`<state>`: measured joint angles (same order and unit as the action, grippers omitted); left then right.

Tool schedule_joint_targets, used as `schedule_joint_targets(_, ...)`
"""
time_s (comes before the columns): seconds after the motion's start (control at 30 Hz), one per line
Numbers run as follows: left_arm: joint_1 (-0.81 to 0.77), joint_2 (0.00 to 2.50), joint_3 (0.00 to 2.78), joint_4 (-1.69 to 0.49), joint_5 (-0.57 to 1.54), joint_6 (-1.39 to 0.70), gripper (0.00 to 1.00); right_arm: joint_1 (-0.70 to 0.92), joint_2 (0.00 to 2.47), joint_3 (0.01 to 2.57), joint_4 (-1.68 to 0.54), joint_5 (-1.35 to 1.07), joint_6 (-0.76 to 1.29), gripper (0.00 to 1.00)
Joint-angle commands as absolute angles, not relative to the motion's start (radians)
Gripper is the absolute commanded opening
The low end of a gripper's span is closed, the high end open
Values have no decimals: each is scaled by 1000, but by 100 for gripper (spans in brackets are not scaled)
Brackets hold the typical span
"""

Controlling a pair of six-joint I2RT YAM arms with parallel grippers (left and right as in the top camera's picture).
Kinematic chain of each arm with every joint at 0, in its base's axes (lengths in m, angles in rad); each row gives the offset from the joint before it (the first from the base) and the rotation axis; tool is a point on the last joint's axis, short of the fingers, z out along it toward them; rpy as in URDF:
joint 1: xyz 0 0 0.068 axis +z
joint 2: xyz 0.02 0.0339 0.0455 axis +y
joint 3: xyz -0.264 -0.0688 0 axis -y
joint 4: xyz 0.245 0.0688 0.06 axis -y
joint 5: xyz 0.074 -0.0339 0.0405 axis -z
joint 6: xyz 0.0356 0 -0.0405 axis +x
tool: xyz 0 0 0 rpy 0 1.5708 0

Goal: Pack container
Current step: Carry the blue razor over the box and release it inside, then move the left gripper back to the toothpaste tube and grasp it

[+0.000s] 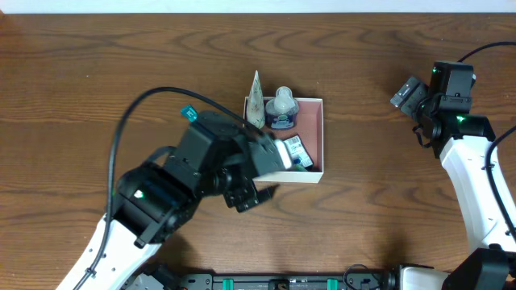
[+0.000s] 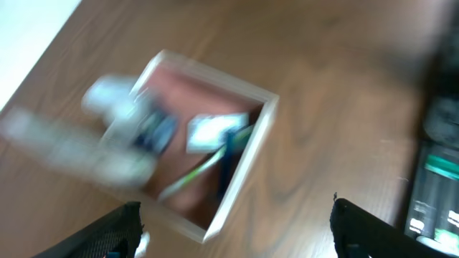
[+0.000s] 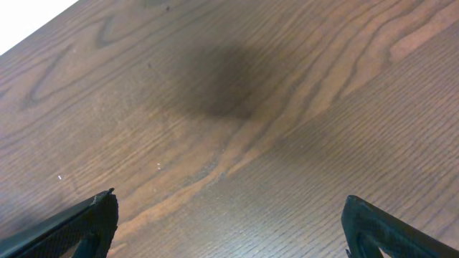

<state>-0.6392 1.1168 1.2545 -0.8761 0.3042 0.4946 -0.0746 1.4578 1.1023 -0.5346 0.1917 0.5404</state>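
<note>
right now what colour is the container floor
The container floor is reddish-brown, inside thin white walls. The overhead view shows it best.

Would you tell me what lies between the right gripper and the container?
Nothing does. In the overhead view, the stretch from the container to the right gripper is bare wooden table.

Dark wooden table (image 1: pixel 97 72), white-walled container (image 1: pixel 306 176) on it
</note>
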Motion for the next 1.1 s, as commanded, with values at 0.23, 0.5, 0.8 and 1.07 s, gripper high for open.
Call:
schedule_joint_targets(0.23, -248, 1185, 1262, -839, 10, -182, 88, -81, 1458, 1109, -535, 205, 538, 99)
schedule_joint_targets(0.5, -70, 1358, 1262, -751, 11, -338, 99, -81, 1458, 1109, -536, 205, 538, 99)
schedule_joint_targets(0.8, -66, 1634, 1264, -645, 117, -403, 99, -81, 1458, 1109, -536, 205, 538, 99)
schedule_joint_targets(1.07, -66, 1795, 1316, -649, 157, -474, 99, -81, 1458, 1109, -535, 205, 538, 99)
